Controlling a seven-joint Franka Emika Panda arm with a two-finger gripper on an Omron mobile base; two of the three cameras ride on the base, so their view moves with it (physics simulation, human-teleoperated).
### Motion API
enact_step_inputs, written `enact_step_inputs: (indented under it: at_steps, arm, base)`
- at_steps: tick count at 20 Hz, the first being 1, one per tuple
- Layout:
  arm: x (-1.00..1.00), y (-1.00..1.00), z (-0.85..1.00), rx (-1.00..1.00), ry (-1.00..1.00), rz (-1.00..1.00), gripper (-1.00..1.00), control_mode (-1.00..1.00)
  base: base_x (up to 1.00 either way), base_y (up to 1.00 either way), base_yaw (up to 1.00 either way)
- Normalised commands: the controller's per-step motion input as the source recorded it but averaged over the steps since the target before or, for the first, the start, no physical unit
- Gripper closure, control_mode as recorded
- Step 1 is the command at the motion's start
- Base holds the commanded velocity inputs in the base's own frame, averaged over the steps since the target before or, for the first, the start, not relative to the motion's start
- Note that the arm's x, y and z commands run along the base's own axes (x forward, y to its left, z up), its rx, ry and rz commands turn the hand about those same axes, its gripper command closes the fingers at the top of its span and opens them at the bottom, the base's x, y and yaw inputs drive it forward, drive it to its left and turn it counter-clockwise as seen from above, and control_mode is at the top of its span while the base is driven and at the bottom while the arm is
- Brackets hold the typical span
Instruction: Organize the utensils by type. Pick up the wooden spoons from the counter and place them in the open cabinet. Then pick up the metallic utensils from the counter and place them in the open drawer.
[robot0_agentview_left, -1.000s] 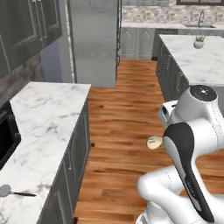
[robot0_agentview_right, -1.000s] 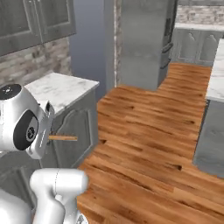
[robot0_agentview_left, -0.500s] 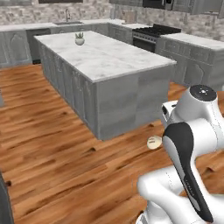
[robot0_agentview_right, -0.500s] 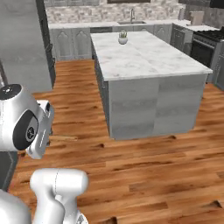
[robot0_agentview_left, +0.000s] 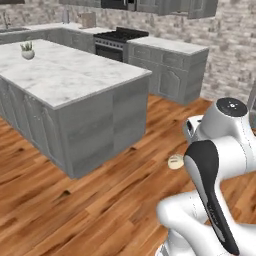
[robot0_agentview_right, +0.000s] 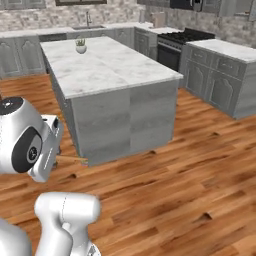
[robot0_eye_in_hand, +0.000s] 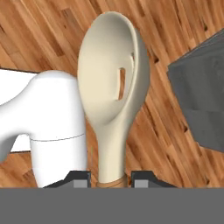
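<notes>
The gripper (robot0_eye_in_hand: 110, 179) is closed on a wooden spoon (robot0_eye_in_hand: 113, 92), its 2 fingertips (robot0_eye_in_hand: 79, 178) pinching the handle so the spoon's long axis runs crosswise to the fingers, pale slotted head out to one side. I judge the carry to the cabinet unfinished: the spoon hangs over bare floor (robot0_agentview_left: 95, 200) near the island (robot0_agentview_left: 75, 95). The hand view shows the slot; the right base view shows the orange-brown handle (robot0_agentview_right: 72, 159), the left the head (robot0_agentview_left: 175, 161).

Pale spoon head (robot0_agentview_left: 175, 161) beside white arm (robot0_agentview_left: 215, 165)
</notes>
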Motion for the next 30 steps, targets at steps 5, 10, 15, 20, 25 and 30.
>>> enact_step_inputs:
  at_steps: [5, 10, 15, 20, 25, 30]
  arm:
    - [0.00, 0.00, 0.00, 0.00, 0.00, 0.00, 1.00, 1.00]
    - [0.00, 0.00, 0.00, 0.00, 0.00, 0.00, 1.00, 1.00]
    - [0.00, 0.00, 0.00, 0.00, 0.00, 0.00, 1.00, 1.00]
    - [0.00, 0.00, 0.00, 0.00, 0.00, 0.00, 1.00, 1.00]
    - [0.00, 0.00, 0.00, 0.00, 0.00, 0.00, 1.00, 1.00]
    - [0.00, 0.00, 0.00, 0.00, 0.00, 0.00, 1.00, 1.00]
  base:
    - [1.00, -0.17, -0.07]
    - [1.00, -0.30, 0.00]
    - [0.84, -0.53, 0.01]
    - [0.78, -0.57, 0.00]
    - [0.80, -0.54, 0.00]
    - [0.88, -0.42, 0.00]
